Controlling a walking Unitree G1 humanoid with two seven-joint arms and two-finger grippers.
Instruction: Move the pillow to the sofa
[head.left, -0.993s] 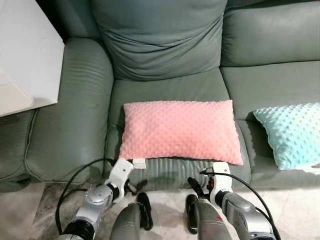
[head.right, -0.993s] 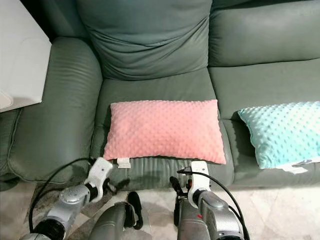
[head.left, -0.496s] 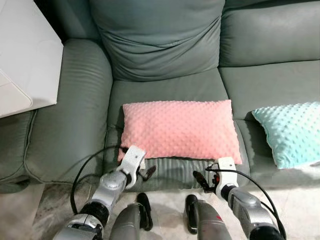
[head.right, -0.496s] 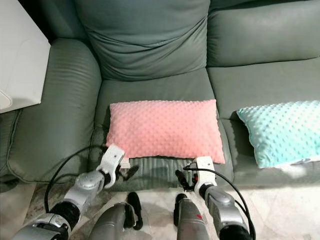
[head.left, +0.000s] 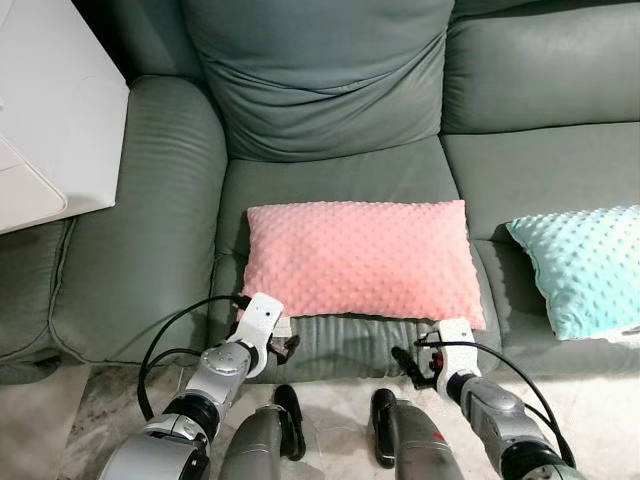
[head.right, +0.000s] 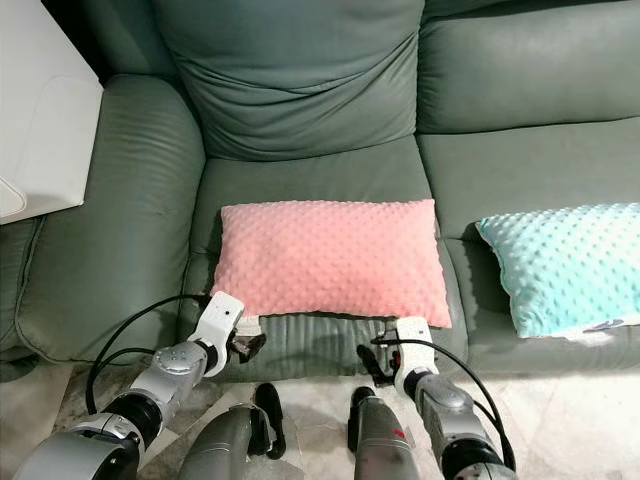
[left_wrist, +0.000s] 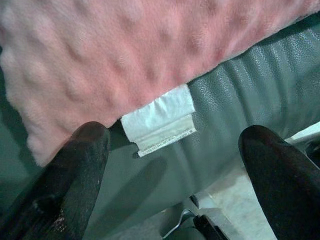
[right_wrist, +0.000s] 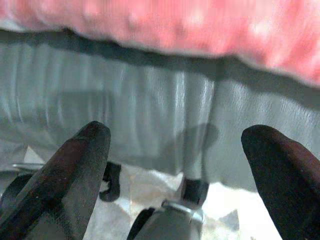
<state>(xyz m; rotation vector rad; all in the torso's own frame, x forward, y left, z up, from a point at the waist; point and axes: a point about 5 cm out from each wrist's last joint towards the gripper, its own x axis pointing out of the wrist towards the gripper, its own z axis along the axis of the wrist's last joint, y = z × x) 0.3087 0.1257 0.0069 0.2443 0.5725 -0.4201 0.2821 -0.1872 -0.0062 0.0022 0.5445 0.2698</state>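
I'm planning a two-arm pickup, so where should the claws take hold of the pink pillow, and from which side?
Probably by the two front corners, coming in from the seat's front edge. The pink pillow lies flat with its long side along that edge and slightly over it. The left claw is open near the corner with the white tag, and the right claw is open below the other corner.

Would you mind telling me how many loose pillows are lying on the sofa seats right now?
2. The pink pillow lies on the left seat cushion; the turquoise pillow lies on the next seat to its right, partly cut off by the picture's edge.
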